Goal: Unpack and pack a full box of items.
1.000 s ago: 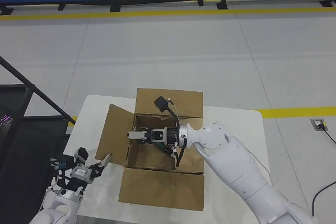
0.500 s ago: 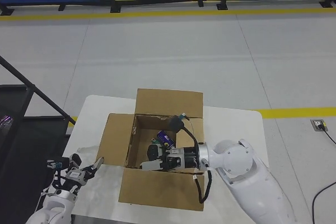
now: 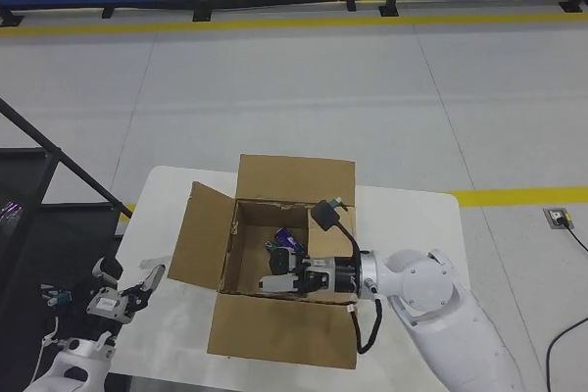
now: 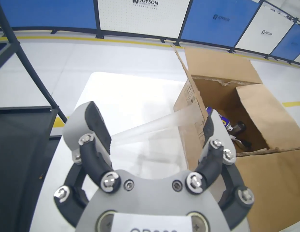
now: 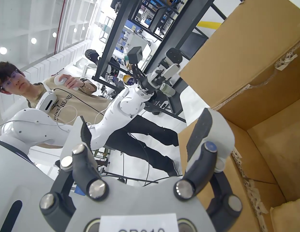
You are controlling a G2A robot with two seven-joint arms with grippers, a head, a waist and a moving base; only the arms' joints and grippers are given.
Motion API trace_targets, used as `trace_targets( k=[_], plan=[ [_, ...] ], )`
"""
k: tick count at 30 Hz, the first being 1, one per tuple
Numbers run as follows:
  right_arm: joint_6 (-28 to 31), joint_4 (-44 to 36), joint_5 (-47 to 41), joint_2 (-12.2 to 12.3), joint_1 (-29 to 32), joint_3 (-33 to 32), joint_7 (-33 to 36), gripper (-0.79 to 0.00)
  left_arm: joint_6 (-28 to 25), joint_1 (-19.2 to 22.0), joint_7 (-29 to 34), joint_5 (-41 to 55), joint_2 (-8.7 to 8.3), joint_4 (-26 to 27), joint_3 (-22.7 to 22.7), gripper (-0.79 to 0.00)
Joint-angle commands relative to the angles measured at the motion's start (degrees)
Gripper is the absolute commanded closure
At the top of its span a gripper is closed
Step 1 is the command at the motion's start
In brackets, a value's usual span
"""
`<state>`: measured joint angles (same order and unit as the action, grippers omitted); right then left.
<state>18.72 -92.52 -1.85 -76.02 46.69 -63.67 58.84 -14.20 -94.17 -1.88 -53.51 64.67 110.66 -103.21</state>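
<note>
I am unpacking, I judge: right gripper (image 3: 274, 275) held wide and empty above the centre box (image 3: 296, 178), left gripper (image 3: 129, 271) hovering wide at lower left, and next I am needing to close on the blue can (image 3: 287, 238).

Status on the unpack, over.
Both open, empty: left hand beside box, right hand above it. Blue can, dark items in box. Right box flap folded in over part of the opening, other flaps out.

Contents (image 4: 239, 127) of box (image 3: 296, 179) partly screened by its walls and right gripper (image 3: 272, 273) — too small to identify; box cut by left wrist view's edge.
</note>
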Motion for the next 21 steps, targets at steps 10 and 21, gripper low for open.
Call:
trace_targets(
  k=[10,21],
  plan=[
    [2.36,-5.94,3.22,2.93,9.88,-11.60,-1.25,-0.785,-2.94,-2.30,4.69,-0.40,0.15,16.47,3.26,-0.785],
    [7.61,-9.22,0.48,5.61,22.11,-25.71,-2.40,-0.785,-2.86,22.30,19.15,1.57,1.89,0.87,29.24,-0.785]
  ],
)
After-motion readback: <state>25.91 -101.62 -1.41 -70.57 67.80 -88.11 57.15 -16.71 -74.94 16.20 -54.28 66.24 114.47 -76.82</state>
